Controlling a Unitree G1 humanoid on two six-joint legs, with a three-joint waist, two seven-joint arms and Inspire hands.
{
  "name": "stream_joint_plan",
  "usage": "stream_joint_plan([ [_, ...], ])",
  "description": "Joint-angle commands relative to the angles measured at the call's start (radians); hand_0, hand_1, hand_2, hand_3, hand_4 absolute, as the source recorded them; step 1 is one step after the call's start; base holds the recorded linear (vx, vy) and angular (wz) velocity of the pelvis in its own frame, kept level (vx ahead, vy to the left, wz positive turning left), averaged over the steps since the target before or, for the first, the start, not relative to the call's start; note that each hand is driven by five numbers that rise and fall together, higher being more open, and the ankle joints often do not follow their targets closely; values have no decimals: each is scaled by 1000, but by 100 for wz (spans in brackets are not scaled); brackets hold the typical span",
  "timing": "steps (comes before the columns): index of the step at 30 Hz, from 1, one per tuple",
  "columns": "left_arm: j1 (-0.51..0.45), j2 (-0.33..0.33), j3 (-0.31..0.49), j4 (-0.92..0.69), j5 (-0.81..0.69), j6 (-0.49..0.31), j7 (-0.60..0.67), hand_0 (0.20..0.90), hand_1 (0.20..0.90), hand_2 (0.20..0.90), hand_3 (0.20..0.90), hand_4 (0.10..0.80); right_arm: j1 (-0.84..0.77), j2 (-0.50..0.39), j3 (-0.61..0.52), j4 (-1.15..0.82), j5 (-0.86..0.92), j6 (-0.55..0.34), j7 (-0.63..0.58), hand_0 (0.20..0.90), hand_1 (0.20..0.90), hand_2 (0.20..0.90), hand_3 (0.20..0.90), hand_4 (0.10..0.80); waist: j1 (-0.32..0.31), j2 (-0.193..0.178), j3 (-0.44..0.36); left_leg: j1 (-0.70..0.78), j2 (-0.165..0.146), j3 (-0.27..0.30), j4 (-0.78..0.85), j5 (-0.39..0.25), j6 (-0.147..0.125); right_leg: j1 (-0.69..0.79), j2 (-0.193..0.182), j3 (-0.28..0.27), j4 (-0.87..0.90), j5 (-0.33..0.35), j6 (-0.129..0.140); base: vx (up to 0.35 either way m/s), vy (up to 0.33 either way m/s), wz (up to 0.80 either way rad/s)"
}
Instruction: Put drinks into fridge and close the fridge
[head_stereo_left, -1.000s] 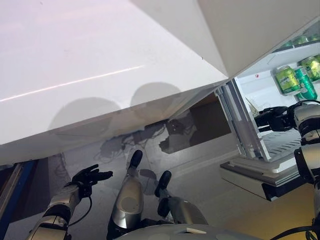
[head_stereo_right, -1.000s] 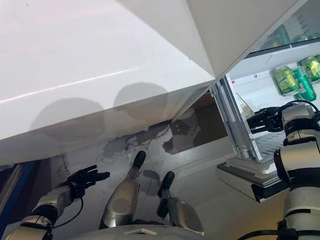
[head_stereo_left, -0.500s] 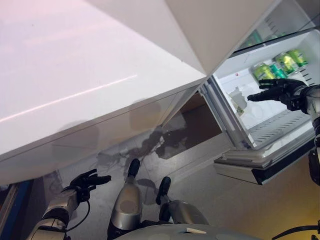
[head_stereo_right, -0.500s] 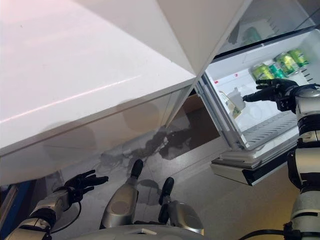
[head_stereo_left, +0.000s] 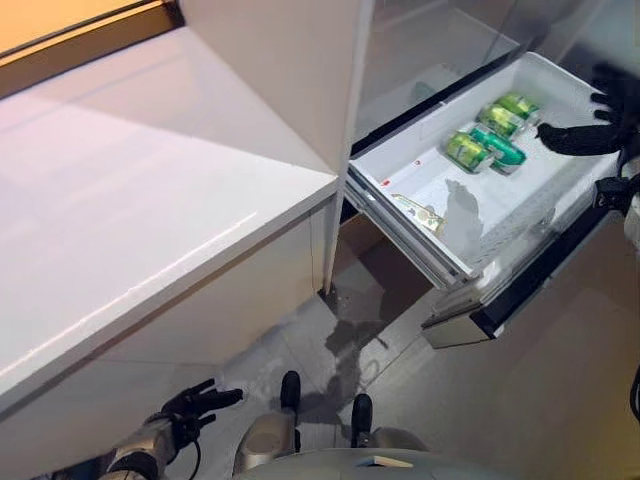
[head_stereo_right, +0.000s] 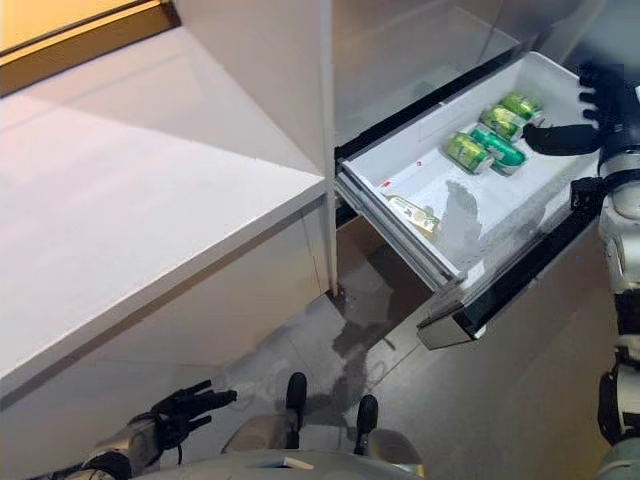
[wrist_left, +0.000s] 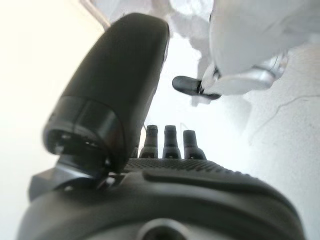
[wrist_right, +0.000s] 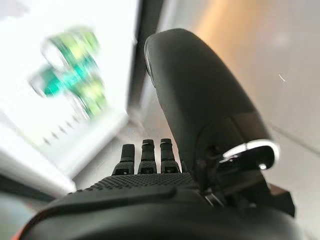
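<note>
Your worktop (head_stereo_left: 150, 200) fills the left of the frame. The fridge (head_stereo_left: 470, 225) stands open at the upper right, and the drinks (head_stereo_left: 487, 135) lie inside it, side by side. Your right hand (head_stereo_right: 585, 120) is raised well above them, toward the drawer's outer edge, fingers straight, holding nothing. Your left hand (head_stereo_left: 190, 408) is at the lower left, fingers spread and empty.

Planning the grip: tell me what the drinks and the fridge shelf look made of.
Drinks: green cans, seemingly glossy metal or plastic-wrapped; bright highlights, too small to settle. Fridge shelf: smooth white plastic, by its moulded rim and even sheen.
</note>
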Motion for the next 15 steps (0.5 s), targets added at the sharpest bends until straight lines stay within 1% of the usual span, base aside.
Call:
stream_joint_plan([
  [1, 42, 19, 20, 86, 39, -62, -2, 900, 900, 900, 900, 800, 66, 53, -107, -173, -20, -298, -156, 900, 900, 900, 900, 800, -20, -18, -141, 52, -38, 41, 12, -144, 47, -63, 5, 52, 44, 18, 44, -6, -3, -13],
  [2, 44, 18, 20, 85, 41, -63, -2, 900, 900, 900, 900, 800, 79, 65, -114, -188, -25, -302, -160, 900, 900, 900, 900, 800, -21, -18, -143, 53, -38, 42, 12, -145, 47, -63, 5, 53, 44, 18, 44, -4, 1, -15],
  [3, 50, 9, 24, 84, 42, -70, -1, 900, 900, 900, 900, 800, 116, 102, -134, -230, -61, -341, -212, 900, 900, 900, 900, 800, -30, -14, -144, 57, -37, 45, 11, -146, 48, -62, 6, 57, 44, 17, 44, -2, 2, -16],
  [5, 68, -20, 35, 77, 55, -88, 6, 900, 900, 900, 900, 800, 218, 181, -202, -298, -46, -467, -242, 900, 900, 900, 900, 800, -46, -6, -149, 66, -37, 53, 10, -152, 49, -56, 6, 66, 40, 17, 46, -3, 0, -12],
  [7, 81, -38, 38, 68, 70, -94, 10, 900, 900, 900, 900, 800, 291, 232, -250, -325, -40, -515, -284, 900, 900, 900, 900, 800, -57, 0, -155, 70, -37, 59, 9, -155, 50, -55, 7, 72, 40, 17, 48, 0, -3, -2],
  [9, 92, -47, 40, 66, 81, -100, 10, 900, 900, 900, 900, 800, 327, 267, -272, -319, -21, -530, -282, 900, 900, 900, 900, 800, -64, 3, -158, 75, -37, 66, 10, -158, 50, -54, 7, 74, 45, 14, 48, 18, -17, -10],
  [11, 105, -60, 48, 58, 98, -101, 19, 900, 900, 900, 900, 800, 389, 326, -287, -296, 10, -515, -260, 900, 900, 900, 900, 800, -77, 8, -157, 82, -37, 73, 15, -160, 52, -56, 7, 79, 72, 0, 46, 43, -41, -17],
  [12, 106, -60, 48, 58, 98, -101, 19, 900, 900, 900, 900, 800, 390, 326, -287, -297, 10, -514, -259, 900, 900, 900, 900, 800, -76, 7, -157, 82, -37, 73, 15, -160, 52, -56, 7, 79, 72, 0, 46, 63, -58, -9],
  [13, 115, -67, 53, 49, 114, -98, 23, 900, 900, 900, 900, 800, 426, 362, -283, -271, 52, -481, -210, 900, 900, 900, 900, 800, -86, 12, -150, 81, -38, 76, 30, -164, 56, -62, 6, 80, 99, -11, 42, 79, -47, -4],
  [15, 137, -73, 57, 42, 135, -94, 24, 900, 900, 900, 900, 800, 482, 403, -269, -231, 84, -450, -139, 900, 900, 900, 900, 800, -99, 18, -132, 83, -42, 80, 67, -176, 64, -67, 3, 77, 144, -29, 32, 140, -51, -4],
])
